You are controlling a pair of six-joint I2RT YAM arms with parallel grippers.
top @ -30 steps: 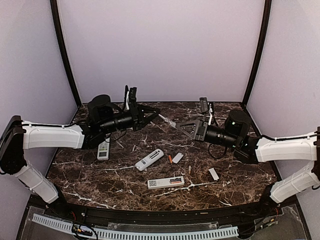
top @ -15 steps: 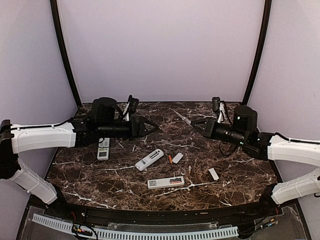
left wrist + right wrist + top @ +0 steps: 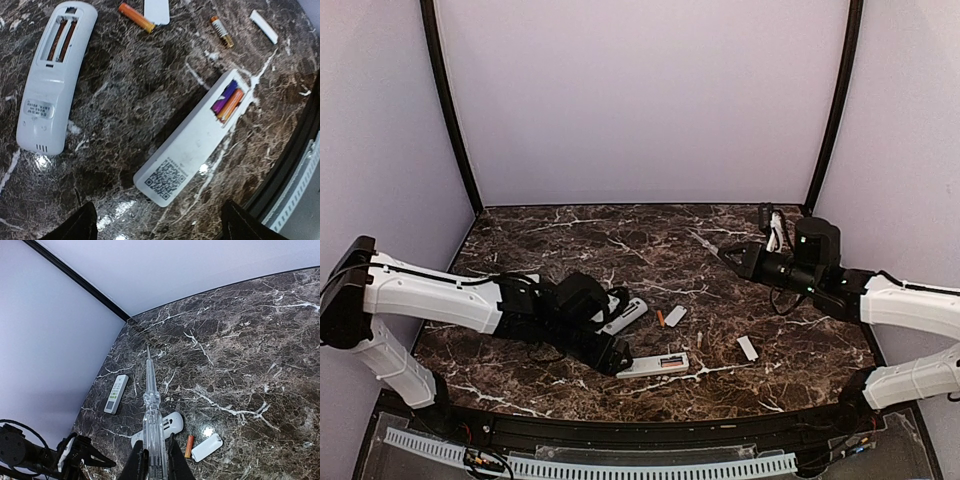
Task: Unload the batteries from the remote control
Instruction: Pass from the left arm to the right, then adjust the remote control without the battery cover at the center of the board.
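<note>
- The left claw (image 3: 159,217) hangs low over the table (image 3: 570,230). Its fingers (image 3: 80,225) are spread wide and hold nothing, just short of the near remote (image 3: 185,150).
- That remote lies back-up with its cover off. Two batteries (image 3: 227,101), one purple and one orange, sit side by side in its bay.
- A second remote (image 3: 47,85) lies beside it, bay empty.
- A loose battery (image 3: 136,17) lies just beside a white cover (image 3: 156,9). Another battery (image 3: 221,31) lies near a second cover (image 3: 263,26).
- The right claw (image 3: 152,455) is clamped on a clear screwdriver (image 3: 151,405), held above the table's right side.
- A third remote (image 3: 116,393) lies near the left wall.
</note>
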